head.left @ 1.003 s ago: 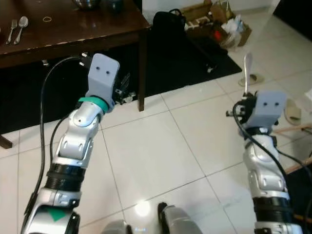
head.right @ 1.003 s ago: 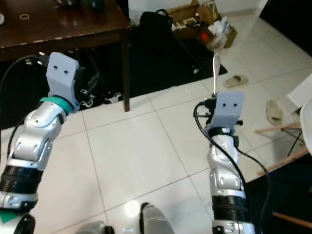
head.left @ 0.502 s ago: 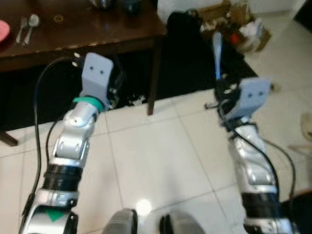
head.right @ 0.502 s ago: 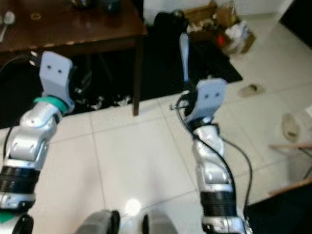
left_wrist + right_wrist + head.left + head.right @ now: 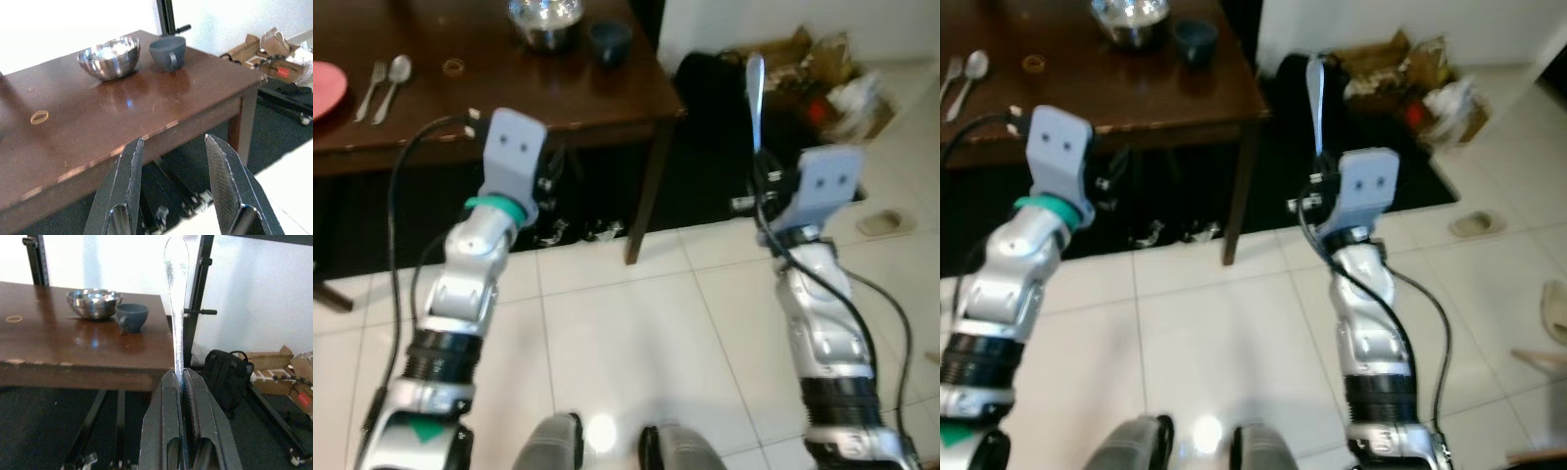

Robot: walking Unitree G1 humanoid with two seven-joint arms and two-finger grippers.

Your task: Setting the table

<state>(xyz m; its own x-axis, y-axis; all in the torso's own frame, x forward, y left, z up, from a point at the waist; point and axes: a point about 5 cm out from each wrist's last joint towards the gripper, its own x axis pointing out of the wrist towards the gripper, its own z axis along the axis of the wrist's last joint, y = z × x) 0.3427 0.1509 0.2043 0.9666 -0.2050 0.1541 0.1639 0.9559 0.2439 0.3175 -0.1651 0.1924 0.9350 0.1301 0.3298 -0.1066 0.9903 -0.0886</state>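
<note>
Robot stands on white tile floor point(image 5: 626, 333) facing a dark brown wooden table point(image 5: 509, 93), both arms raised in front of it. Right gripper point(image 5: 182, 382) is pinched tight on the handle of a silver knife point(image 5: 176, 293), which sticks straight up out of the fingers, blade end on top; in the head views the knife point(image 5: 756, 93) rises above the grey wrist housing, off the table's right corner and over the dark rug point(image 5: 724, 186). Left gripper point(image 5: 171, 161) has its fingers spread apart with nothing between them, hovering just short of the table's near edge, aimed at the tabletop. On the table: a shiny steel bowl point(image 5: 544, 20) at the far side, a dark blue-grey cup point(image 5: 609, 41) just beside it to the right, a small tan rubber band ring point(image 5: 454, 67) nearer the middle, and further left a fork point(image 5: 367, 88) and spoon point(image 5: 391, 83) lying side by side next to the edge of a pink-red plate point(image 5: 325, 90). Behind the table's right end sits a black backpack point(image 5: 226, 369), with torn cardboard boxes point(image 5: 822, 69) past it. A slipper point(image 5: 883, 223) lies on the tiles to the right. No readable brand, label or writing anywhere; a red patch on the boxes is too blurred to read.
</note>
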